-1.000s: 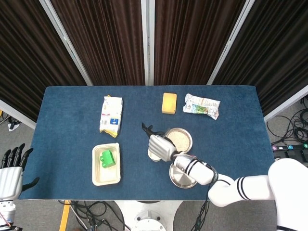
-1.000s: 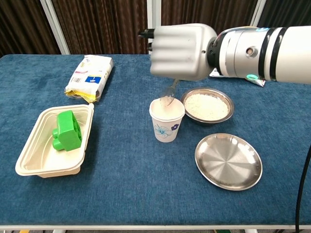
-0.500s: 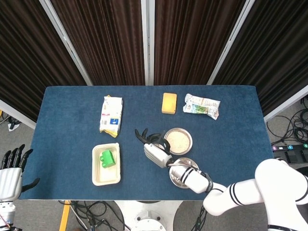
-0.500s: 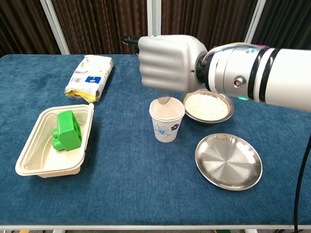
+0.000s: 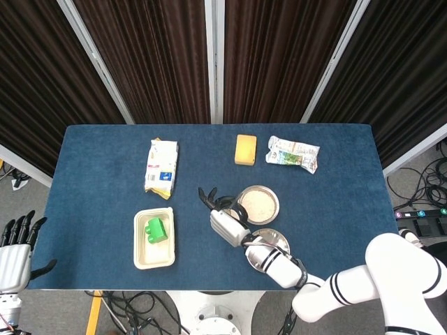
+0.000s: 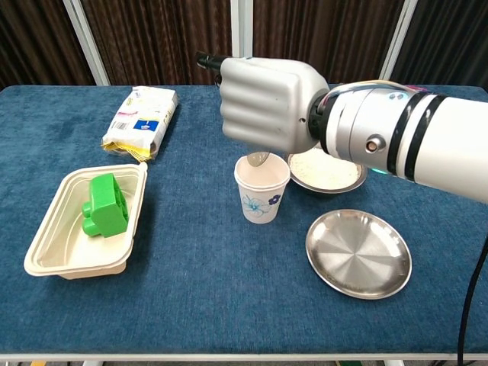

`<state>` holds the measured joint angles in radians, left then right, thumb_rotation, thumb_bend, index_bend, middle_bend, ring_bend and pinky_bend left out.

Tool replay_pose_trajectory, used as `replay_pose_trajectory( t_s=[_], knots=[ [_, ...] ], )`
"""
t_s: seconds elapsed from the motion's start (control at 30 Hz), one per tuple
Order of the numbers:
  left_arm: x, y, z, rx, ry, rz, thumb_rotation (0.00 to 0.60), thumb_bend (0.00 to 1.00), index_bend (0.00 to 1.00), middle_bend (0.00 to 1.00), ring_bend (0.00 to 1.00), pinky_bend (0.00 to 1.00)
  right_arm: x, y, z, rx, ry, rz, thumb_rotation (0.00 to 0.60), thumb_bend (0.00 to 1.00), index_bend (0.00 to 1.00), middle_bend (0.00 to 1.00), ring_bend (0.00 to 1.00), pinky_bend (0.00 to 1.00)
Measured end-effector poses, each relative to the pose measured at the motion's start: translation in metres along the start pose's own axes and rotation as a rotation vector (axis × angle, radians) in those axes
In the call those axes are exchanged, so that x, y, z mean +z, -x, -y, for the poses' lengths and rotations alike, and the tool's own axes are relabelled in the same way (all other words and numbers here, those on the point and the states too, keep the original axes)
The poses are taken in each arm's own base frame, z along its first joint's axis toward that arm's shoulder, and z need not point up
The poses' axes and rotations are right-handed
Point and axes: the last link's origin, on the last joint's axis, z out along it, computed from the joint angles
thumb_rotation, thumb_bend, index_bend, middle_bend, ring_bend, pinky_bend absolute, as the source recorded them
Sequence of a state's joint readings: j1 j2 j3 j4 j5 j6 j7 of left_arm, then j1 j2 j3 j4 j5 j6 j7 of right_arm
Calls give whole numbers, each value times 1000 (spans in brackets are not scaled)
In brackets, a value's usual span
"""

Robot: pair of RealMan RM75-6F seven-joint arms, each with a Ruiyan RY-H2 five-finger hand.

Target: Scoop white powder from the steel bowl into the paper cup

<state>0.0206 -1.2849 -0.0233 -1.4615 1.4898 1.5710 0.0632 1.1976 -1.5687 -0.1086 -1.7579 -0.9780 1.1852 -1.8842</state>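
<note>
My right hand [image 6: 267, 103] hovers right over the paper cup [image 6: 261, 192], fingers curled around a spoon. The spoon's metal bowl [image 6: 258, 158] peeks out under the hand, just above the cup's rim; its handle is hidden in the hand. The steel bowl [image 6: 329, 171] with white powder stands right of the cup, its near-left rim behind the hand. In the head view the right hand [image 5: 225, 222] covers most of the cup, next to the steel bowl [image 5: 258, 204]. My left hand [image 5: 15, 249] is off the table's left corner, fingers apart, holding nothing.
A flat steel plate [image 6: 358, 253] lies in front of the bowl. A white tray [image 6: 46, 255] with a green block [image 6: 107, 204] sits at the near left. A white bag [image 6: 141, 114], a yellow sponge [image 5: 245, 149] and a crumpled packet [image 5: 292, 153] lie further back.
The right hand has shifted left and nearer the chest camera over the cup. The spoon, tilted down into the cup before, now shows only its bowl at the rim. The left hand stayed still.
</note>
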Motion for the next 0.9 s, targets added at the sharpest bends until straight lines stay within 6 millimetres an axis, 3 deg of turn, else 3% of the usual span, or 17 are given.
replay_pose_trajectory(
  t_s=[0.23,0.43,0.67,0.9],
  knots=[
    [2,-1,-1,3,12,-3,600,40,185,122,51,27,-17,15,-14,251,61,12,600,327,583,591,258,0],
    [6,-4,-6,16,19,-4,600,40,185,122,51,27,-51,37,-17,618,110,38,600,327,582,594,258,0],
    [6,-8,-10,27,26,-11,600,40,185,122,51,27,-104,64,7,1030,136,65,600,327,582,594,256,0],
    [4,-12,-12,35,31,-15,600,40,185,122,52,27,-139,90,45,1196,131,100,600,326,582,587,241,0]
  ],
)
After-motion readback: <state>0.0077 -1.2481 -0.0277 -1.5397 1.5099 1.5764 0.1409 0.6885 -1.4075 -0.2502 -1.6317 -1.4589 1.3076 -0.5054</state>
